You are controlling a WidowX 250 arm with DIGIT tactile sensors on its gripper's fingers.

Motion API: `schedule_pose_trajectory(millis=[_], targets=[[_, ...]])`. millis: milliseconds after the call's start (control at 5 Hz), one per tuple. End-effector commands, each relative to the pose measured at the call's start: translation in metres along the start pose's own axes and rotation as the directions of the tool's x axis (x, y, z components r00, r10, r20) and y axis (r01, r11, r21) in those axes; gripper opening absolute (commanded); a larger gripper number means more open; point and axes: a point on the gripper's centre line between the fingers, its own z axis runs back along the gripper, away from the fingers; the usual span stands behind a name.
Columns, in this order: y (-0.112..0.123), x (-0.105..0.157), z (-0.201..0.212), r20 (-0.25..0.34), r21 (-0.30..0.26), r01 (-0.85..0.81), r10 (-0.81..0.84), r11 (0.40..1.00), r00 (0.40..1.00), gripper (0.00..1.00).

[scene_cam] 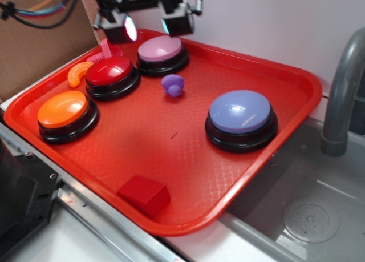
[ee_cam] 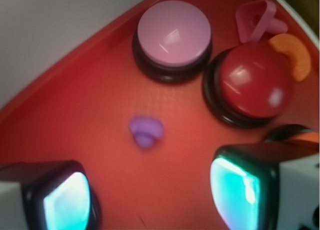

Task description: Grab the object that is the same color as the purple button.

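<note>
Hovering with jaws spread wide above the tray's (scene_cam: 296,79) far edge, needing centering over the small purple toy (scene_cam: 172,85) before descending, avoiding the mauve button (scene_cam: 162,48).

The small purple lumpy plastic toy (scene_cam: 172,85) sits on bare red plastic tray (scene_cam: 171,159) floor. Room is open at its 6 and 9 o'clock. The pale pink round button (scene_cam: 162,52) crowds 12 o'clock; the big blue-purple round button (scene_cam: 241,118) stands off at 4 o'clock.
</note>
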Motion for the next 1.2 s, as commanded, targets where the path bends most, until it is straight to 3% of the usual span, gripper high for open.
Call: schedule_pose_trajectory(millis=[0, 200, 400, 600, 800, 1000], targets=[[-0.005, 0.023, -0.052, 0.002, 0.070, -0.116, 0.116, 0.991, 0.993, 1.00], [-0.005, 0.022, -0.074, -0.031, 0.075, -0.098, 0.101, 0.992, 0.994, 1.00], [-0.002, 0.022, -0.076, 0.014, 0.112, -0.145, 0.145, 0.983, 0.989, 0.81], [0.001, 0.024, -0.079, -0.006, 0.106, -0.172, 0.173, 0.979, 0.985, 0.07], [0.001, 0.024, -0.068, 0.002, 0.088, -0.099, 0.099, 0.991, 0.995, 0.00], [-0.007, 0.027, -0.034, -0.018, 0.070, 0.152, -0.151, 0.986, 0.988, 0.00]])
